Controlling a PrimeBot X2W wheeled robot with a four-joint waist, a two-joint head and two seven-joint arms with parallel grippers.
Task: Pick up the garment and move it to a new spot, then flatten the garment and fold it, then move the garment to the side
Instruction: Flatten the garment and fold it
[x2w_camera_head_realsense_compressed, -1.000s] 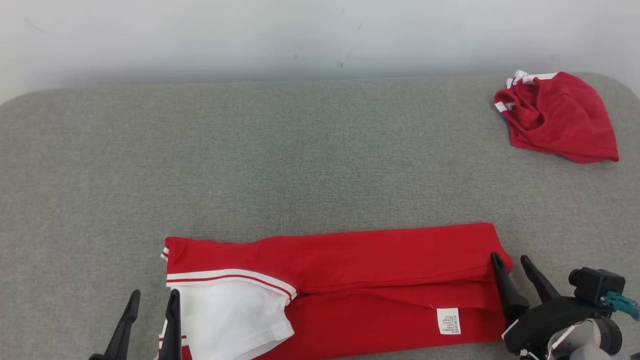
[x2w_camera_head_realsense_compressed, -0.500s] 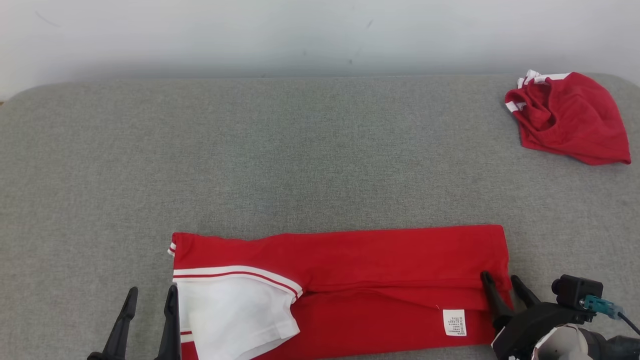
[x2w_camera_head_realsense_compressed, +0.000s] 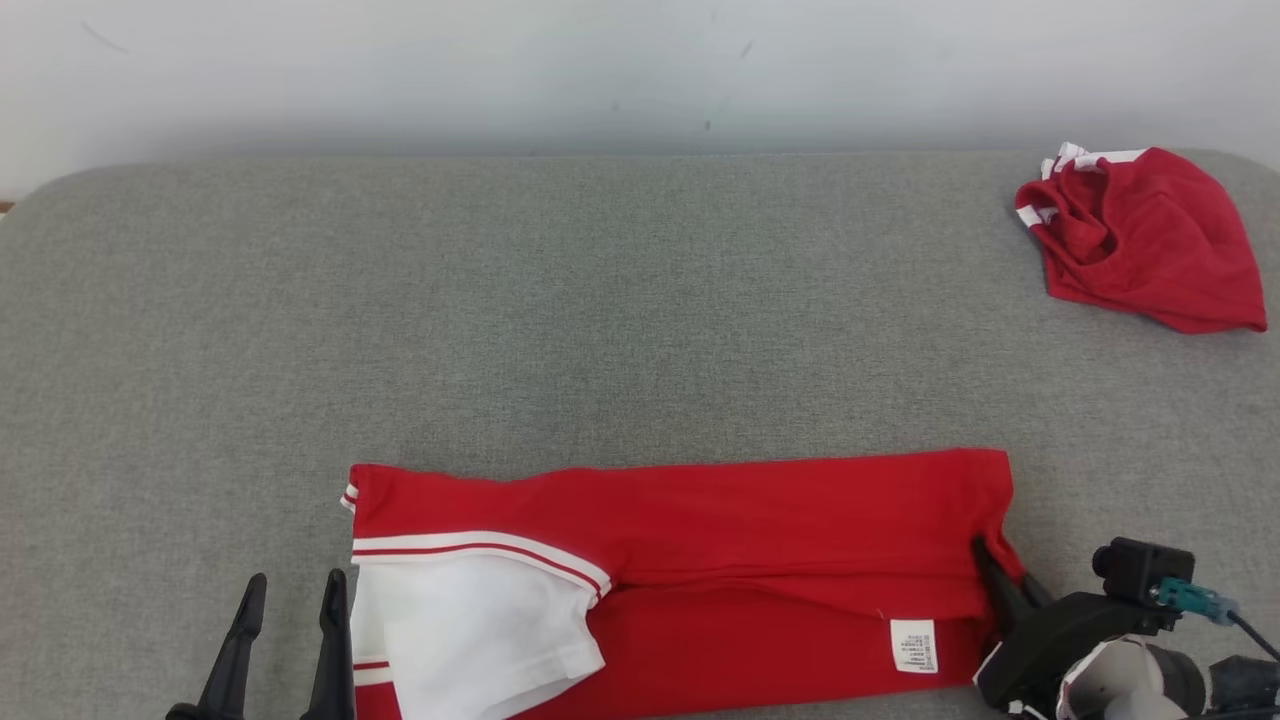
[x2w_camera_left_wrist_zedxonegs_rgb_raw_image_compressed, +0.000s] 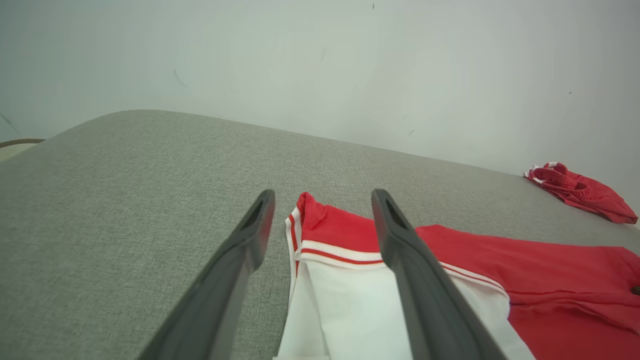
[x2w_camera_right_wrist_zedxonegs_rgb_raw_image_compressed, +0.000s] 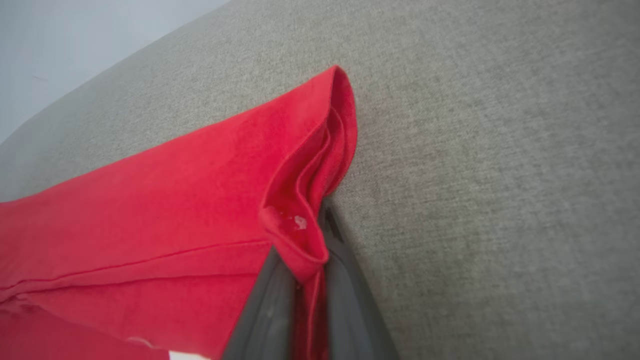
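Note:
The garment (x2w_camera_head_realsense_compressed: 720, 525) is a red shirt folded into a long strip near the front of the grey table (x2w_camera_head_realsense_compressed: 600, 300), with a white sleeve (x2w_camera_head_realsense_compressed: 470, 620) at its left end and a white label (x2w_camera_head_realsense_compressed: 913, 645) near its right end. My right gripper (x2w_camera_head_realsense_compressed: 1003, 578) is shut on the garment's right edge. In the right wrist view the red hem (x2w_camera_right_wrist_zedxonegs_rgb_raw_image_compressed: 295, 235) is pinched between the fingers of the right gripper (x2w_camera_right_wrist_zedxonegs_rgb_raw_image_compressed: 305, 265). My left gripper (x2w_camera_head_realsense_compressed: 295, 595) stands open at the strip's left end. In the left wrist view the left gripper (x2w_camera_left_wrist_zedxonegs_rgb_raw_image_compressed: 324, 200) straddles the sleeve's edge (x2w_camera_left_wrist_zedxonegs_rgb_raw_image_compressed: 345, 300) without holding it.
A second red garment (x2w_camera_head_realsense_compressed: 1140, 240) with white trim lies crumpled at the table's far right corner, also in the left wrist view (x2w_camera_left_wrist_zedxonegs_rgb_raw_image_compressed: 580, 192). A pale wall rises behind the table. Bare grey cloth stretches across the middle and left.
My right gripper has pushed onto the garment's right edge and closed on it. The left gripper stays open in place. The camera has shifted slightly.

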